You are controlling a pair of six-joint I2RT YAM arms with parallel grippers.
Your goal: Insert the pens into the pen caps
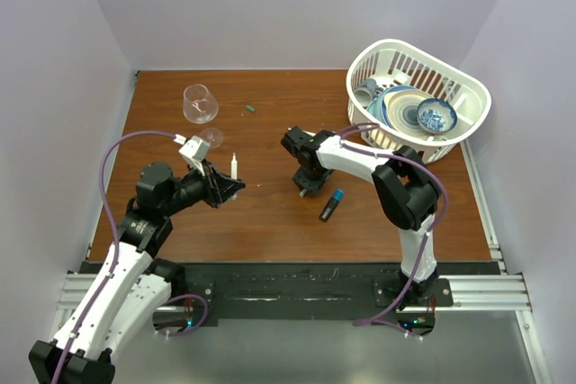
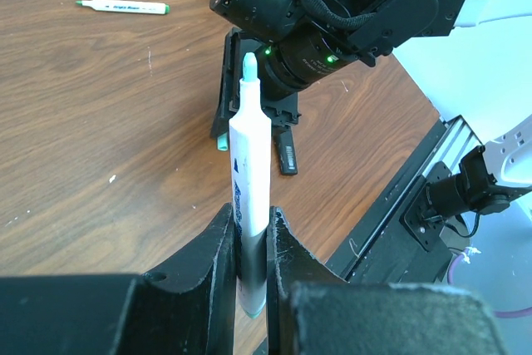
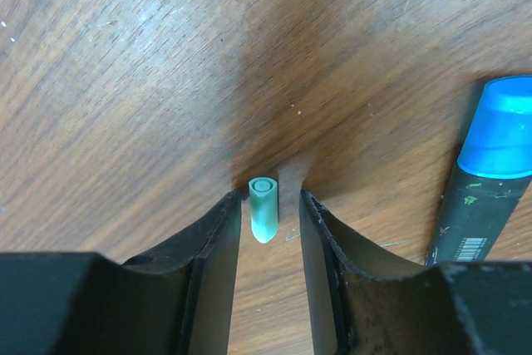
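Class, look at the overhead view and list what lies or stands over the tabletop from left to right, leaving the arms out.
wine glass → white pen, upright in the left claw → small green piece → black marker → white basket

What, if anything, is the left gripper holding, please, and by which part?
The left gripper clamps a white pen near its rear end, with the tip pointing away from the fingers.
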